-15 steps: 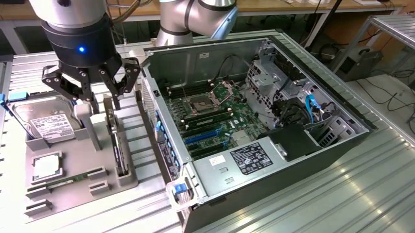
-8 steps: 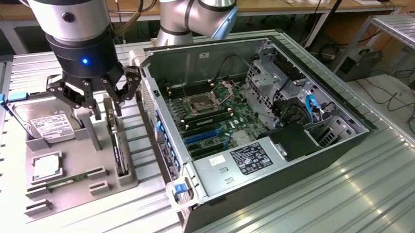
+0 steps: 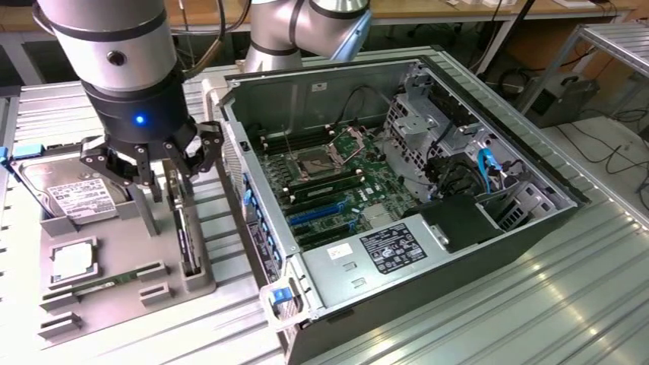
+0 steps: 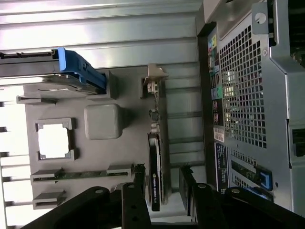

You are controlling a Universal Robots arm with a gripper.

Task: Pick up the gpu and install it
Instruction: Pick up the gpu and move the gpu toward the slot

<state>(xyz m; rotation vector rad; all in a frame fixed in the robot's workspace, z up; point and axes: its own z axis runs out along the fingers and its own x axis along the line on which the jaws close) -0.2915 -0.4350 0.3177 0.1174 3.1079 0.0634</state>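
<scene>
The gpu (image 3: 185, 232) is a slim black card standing on edge in a slot of the grey holder tray (image 3: 121, 304), beside the open computer case (image 3: 304, 99). In the wrist view the gpu (image 4: 156, 162) runs away from the camera, and its silver bracket (image 4: 154, 81) is at the far end. My gripper (image 3: 170, 182) hangs just above the card's near end and is open. Its two black fingers (image 4: 137, 179) stand one on each side of the card without touching it, as the gripper (image 4: 162, 180) shows in the wrist view.
The tray also holds a silver hard drive (image 3: 76, 194) with a blue clip (image 4: 81, 71), a square processor (image 3: 73, 261), a green memory stick (image 3: 106, 283) and a grey post (image 4: 102, 121). The case's motherboard (image 3: 324, 179) has blue slots (image 3: 315, 217). The case's perforated rear (image 4: 243, 95) is close by.
</scene>
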